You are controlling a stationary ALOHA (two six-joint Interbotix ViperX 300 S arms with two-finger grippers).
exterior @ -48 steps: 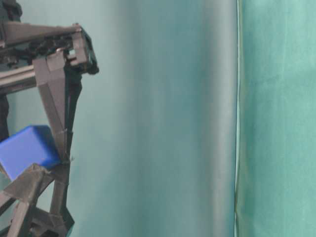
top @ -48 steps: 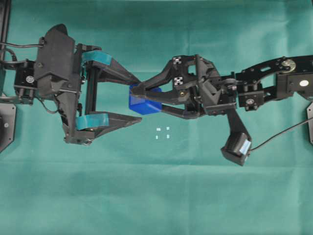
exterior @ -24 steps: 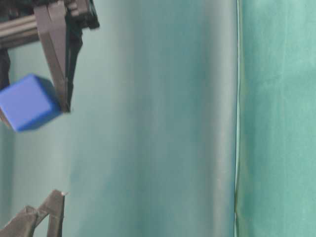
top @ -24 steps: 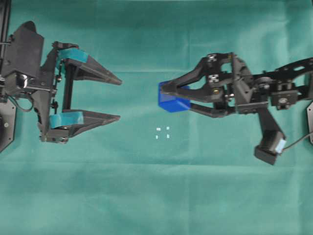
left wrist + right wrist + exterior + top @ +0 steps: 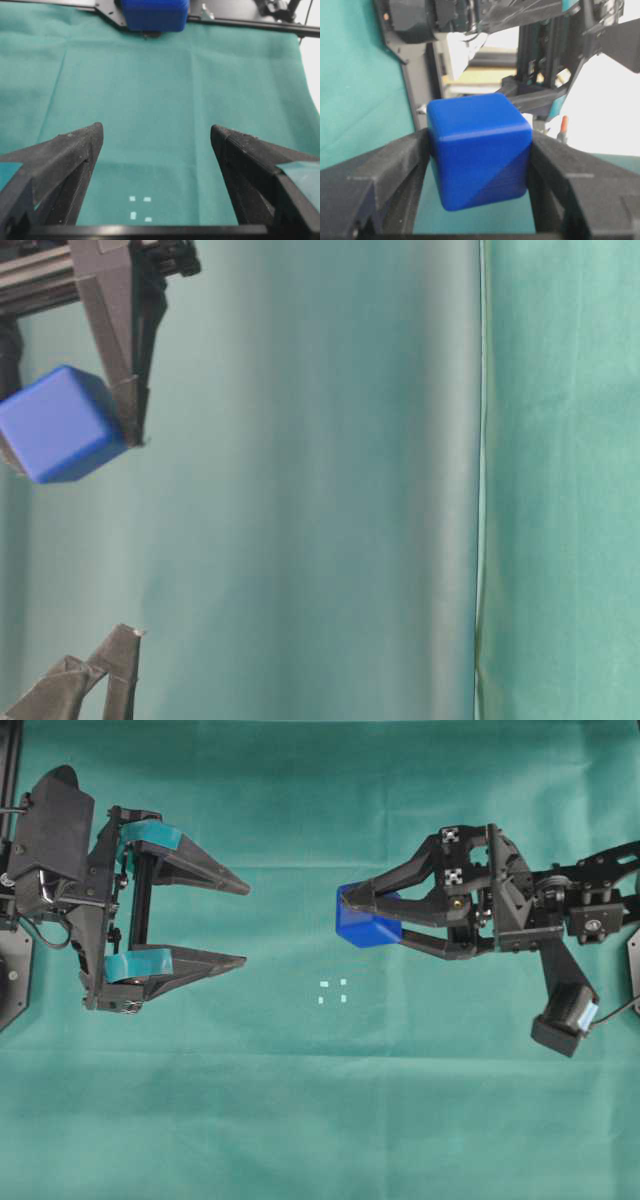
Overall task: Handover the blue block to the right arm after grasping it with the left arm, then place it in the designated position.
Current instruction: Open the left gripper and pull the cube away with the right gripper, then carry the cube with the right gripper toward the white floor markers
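We see green cloth [image 5: 320,1120] covering the whole bench. Our left arm [image 5: 60,890] sits far left, its teal-taped tool [image 5: 246,924] spread wide with nothing between the fingers. Our right arm [image 5: 560,905] reaches in level from the right, its tool [image 5: 345,915] pinching one blue block [image 5: 366,924] above the cloth. Four white marks, the designated position [image 5: 333,991], lie below-left of the block

Even bright light, soft shadows; right wrist bkgd blurred, overexposed.
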